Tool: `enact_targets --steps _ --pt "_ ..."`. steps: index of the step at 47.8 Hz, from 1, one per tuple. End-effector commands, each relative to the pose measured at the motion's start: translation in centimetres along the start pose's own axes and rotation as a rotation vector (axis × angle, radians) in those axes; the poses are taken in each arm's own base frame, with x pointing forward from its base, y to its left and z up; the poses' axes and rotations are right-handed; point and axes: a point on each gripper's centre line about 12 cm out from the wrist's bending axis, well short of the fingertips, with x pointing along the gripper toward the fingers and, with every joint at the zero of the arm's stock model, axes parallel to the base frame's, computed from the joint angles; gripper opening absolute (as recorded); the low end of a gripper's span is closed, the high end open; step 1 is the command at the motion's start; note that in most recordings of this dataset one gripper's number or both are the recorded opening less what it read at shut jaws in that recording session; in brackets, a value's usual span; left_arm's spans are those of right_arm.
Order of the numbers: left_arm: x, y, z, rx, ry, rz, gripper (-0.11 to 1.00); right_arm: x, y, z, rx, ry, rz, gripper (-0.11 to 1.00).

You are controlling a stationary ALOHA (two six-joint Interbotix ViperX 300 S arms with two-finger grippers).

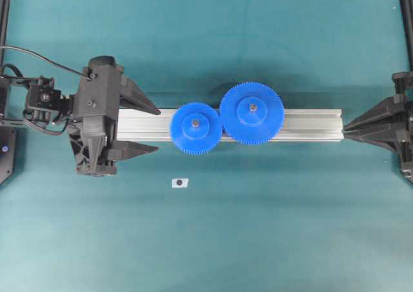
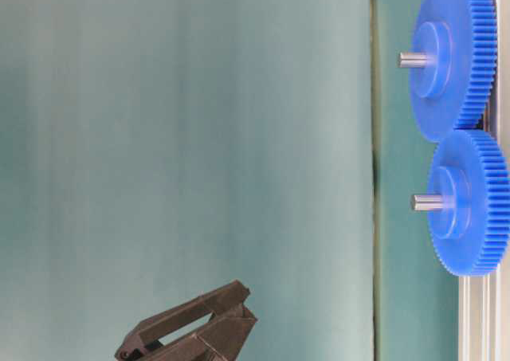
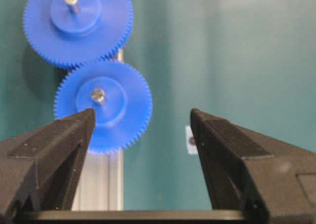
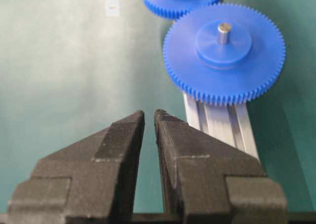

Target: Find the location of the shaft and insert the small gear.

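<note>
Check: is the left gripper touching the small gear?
Apart. Overhead view shows the left gripper open at the rail's end, with bare rail between its fingertips and the small gear.

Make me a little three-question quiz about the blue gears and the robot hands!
1. True or false: the small gear sits on the rail with a shaft through its hub.
2. Which end effector is open: A) left B) right?
3. Fill in: the small gear's teeth meet those of the ____ gear.

Key: 1 true; 2 A, empty, by the rail's end, while the right is nearly shut; 3 large.
</note>
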Motion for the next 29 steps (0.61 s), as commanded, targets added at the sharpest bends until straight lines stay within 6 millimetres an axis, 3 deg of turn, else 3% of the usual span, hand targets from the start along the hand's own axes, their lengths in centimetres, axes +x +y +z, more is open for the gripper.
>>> enact_targets --steps 1,29 --pt "-0.34 -0.11 0.74 0.005 -0.029 -0.003 0.77 0.04 0.02 0.27 0.008 -0.008 0.000 0.21" --pt "-0.20 -0.07 0.53 0.003 -0.023 -0.002 0.77 0.04 0.01 0.29 0.007 -0.009 0.000 0.21"
